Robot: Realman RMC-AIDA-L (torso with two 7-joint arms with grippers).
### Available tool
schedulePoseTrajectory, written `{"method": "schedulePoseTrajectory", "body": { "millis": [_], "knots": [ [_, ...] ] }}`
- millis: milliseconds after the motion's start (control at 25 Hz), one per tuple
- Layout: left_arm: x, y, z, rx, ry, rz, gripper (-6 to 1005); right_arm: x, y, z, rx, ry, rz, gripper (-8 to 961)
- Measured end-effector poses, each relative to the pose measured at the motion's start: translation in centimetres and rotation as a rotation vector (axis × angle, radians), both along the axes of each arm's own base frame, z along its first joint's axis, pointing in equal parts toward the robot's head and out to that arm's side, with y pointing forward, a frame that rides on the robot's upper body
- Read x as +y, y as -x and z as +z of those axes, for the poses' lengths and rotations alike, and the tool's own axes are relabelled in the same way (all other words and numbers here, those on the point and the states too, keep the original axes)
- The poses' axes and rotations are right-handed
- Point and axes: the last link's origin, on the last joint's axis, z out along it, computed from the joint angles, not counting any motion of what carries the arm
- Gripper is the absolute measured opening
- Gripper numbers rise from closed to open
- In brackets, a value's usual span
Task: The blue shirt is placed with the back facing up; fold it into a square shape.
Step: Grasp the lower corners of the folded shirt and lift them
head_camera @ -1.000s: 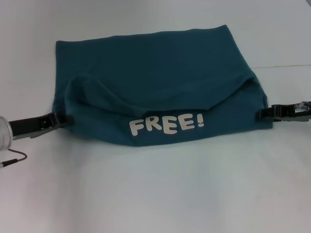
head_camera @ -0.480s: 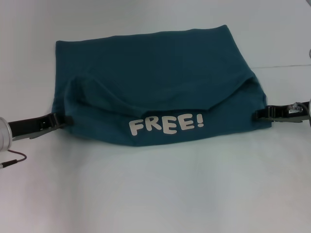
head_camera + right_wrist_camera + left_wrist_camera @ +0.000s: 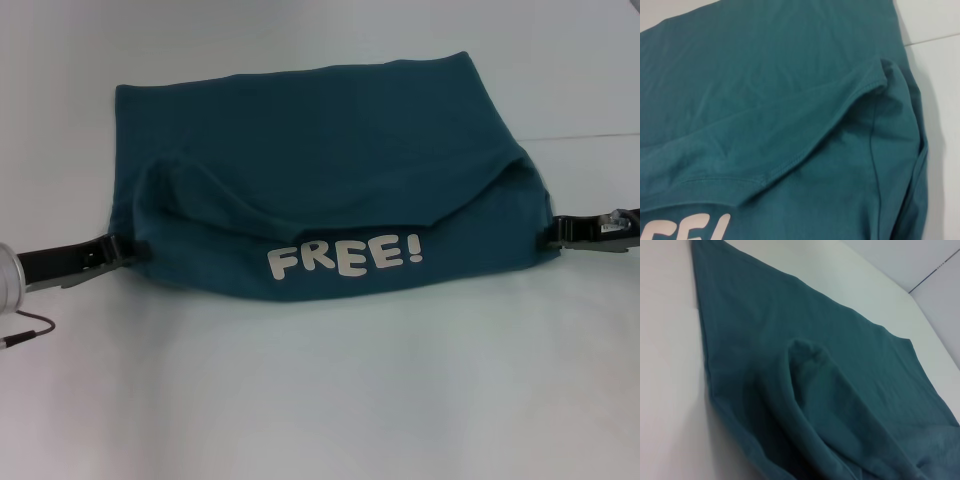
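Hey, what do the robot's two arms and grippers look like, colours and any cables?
The left gripper is black and slim on a silver cylindrical wrist, with a thin dark cable looping beneath it. The right gripper is black too, with pale metallic parts behind it.

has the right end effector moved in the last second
Only slightly. In the head view the right end effector is still at the near right edge of the blue shirt, which has stayed put. The left end effector remains at the shirt's left edge.

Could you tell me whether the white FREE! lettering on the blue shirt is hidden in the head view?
No, the FREE! lettering shows plainly on the blue shirt.
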Motion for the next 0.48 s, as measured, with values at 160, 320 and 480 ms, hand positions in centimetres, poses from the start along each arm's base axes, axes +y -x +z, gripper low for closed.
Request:
{"method": "schedulePoseTrajectory", "body": {
  "millis": [160,320,480],
  "knots": [
    [-0.1,-0.1,0.0,0.0,0.013,-0.007,34,-0.1,0.2,0.3,0.007,0.015,0.005,105],
    [-1.0,-0.4,0.2,-0.006,0.093,-0.042,34,-1.1,1.0,1.1,0.045,0.088,0.022,71],
    [-2.6,-0.4,1.1,-0.008,0.199,-0.044,34,-3.0,1.5,2.1,0.034,0.219,0.01,75]
  ]
}}
